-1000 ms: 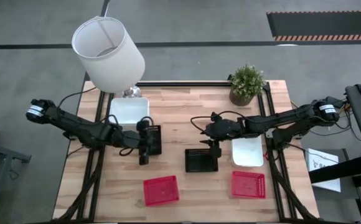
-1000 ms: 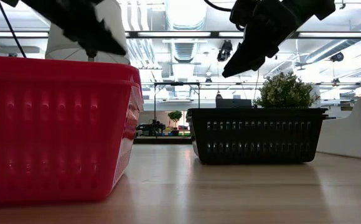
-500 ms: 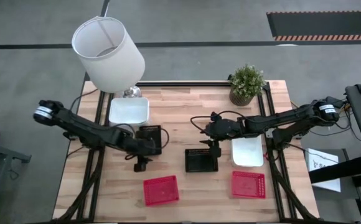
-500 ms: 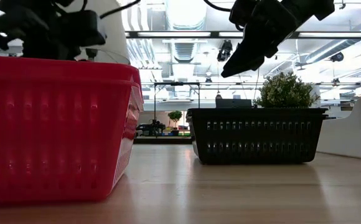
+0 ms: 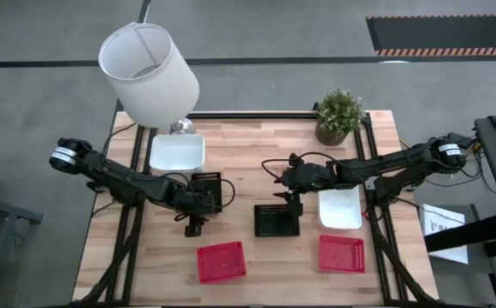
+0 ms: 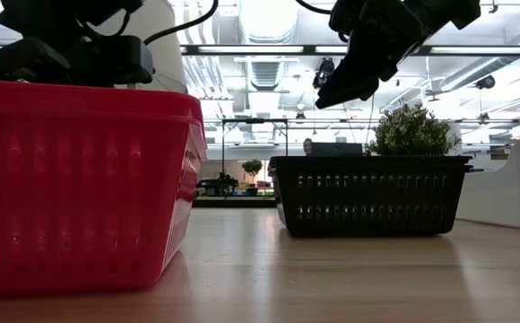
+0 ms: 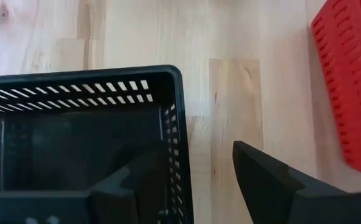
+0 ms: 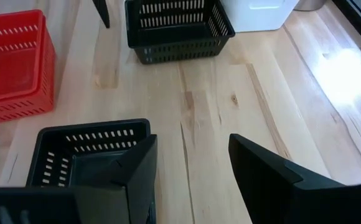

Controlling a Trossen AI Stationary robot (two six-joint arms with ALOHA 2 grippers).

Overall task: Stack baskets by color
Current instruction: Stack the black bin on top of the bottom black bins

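Six baskets show in the high view. A white one [image 5: 178, 151] and a black one [image 5: 207, 188] sit at the left. Another black one [image 5: 276, 220] is in the middle, a white one [image 5: 340, 208] to its right, and two red ones [image 5: 221, 261] [image 5: 341, 253] near the front. My left gripper [image 7: 196, 155] is open, tipped down over the left black basket's near wall [image 7: 175, 124], one finger inside and one outside. My right gripper [image 8: 193, 140] is open above the middle black basket's wall [image 8: 93, 132], one finger over its inside and one beyond it.
A white lampshade [image 5: 150, 73] stands at the far left corner and a potted plant [image 5: 339, 115] at the far right. Bare wood lies between the two black baskets and along the near edge between the red ones.
My left gripper has sunk and tipped downward at the left black basket's near side, shifting a little toward the table's near edge. All the baskets have stayed where they were.
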